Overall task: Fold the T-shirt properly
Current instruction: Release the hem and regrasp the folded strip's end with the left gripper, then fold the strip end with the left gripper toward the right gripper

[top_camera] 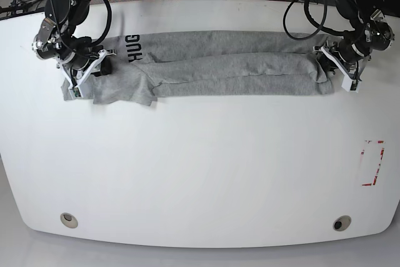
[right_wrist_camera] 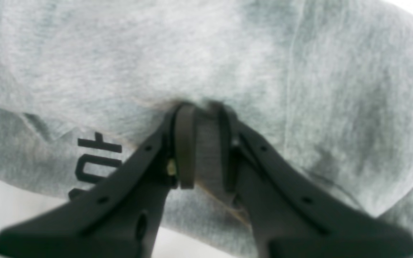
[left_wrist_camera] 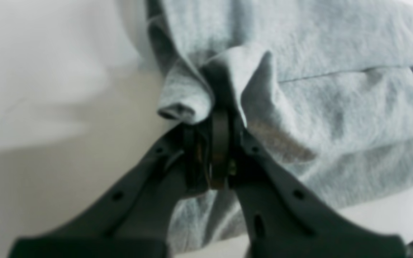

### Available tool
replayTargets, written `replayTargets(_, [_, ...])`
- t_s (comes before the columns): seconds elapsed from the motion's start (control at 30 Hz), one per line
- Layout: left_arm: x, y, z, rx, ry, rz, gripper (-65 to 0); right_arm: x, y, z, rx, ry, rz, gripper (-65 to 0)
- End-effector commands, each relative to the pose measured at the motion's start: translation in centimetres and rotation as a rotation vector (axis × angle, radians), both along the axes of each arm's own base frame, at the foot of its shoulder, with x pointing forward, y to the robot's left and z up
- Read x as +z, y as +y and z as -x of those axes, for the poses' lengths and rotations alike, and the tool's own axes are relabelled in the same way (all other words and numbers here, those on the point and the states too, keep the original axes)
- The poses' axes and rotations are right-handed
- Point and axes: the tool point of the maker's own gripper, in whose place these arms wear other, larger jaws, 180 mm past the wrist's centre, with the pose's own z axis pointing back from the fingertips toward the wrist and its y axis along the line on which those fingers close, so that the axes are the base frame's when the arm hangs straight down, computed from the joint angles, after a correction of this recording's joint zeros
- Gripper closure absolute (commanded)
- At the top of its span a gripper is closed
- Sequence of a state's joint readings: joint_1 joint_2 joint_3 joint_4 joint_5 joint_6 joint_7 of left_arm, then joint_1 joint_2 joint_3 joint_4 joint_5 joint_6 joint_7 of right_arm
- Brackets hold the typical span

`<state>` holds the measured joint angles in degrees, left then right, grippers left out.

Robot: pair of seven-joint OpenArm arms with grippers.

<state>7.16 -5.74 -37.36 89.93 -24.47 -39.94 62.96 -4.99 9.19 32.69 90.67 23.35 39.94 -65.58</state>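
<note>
Pinching the T-shirt [top_camera: 225, 67], lying as a long band across the far table [top_camera: 200, 173], we are clamping both ends: left gripper [left_wrist_camera: 221, 118] closed tight on bunched cloth, right gripper [right_wrist_camera: 201, 107] nipping a fold. We are aiming to let go of the band, left gripper first.

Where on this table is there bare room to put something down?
The table's whole near half is bare, from the T-shirt's lower edge to the front rim, red marking aside. A thin strip lies behind the shirt. Both shirt ends are crowded by arms.
</note>
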Motion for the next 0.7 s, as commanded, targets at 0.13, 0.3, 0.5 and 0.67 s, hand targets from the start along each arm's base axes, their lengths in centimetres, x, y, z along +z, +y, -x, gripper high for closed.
replayTargets(0.13, [5.8,-1.1,-1.6,-0.09,-0.142,-0.135,0.0,0.5,-0.5,-0.3,-0.001,-0.016,0.011,-10.3])
replayTargets(0.3, [8.0,-4.9,-1.8,-0.199,-0.154,-0.183,0.0,0.4,-0.5,-0.2,-0.002,-0.011,0.017,-10.3])
replayTargets(0.5, [7.7,-11.2,-2.3,-0.336,-0.152,-0.088,0.0,0.2,-0.5,0.1,-0.002,-0.004,0.017,-10.3])
replayTargets(0.67, [8.2,-18.4,-2.3,-0.475,-0.189,0.032,0.0,0.2,-0.5,0.1,-0.002,-0.004,0.016,-10.3])
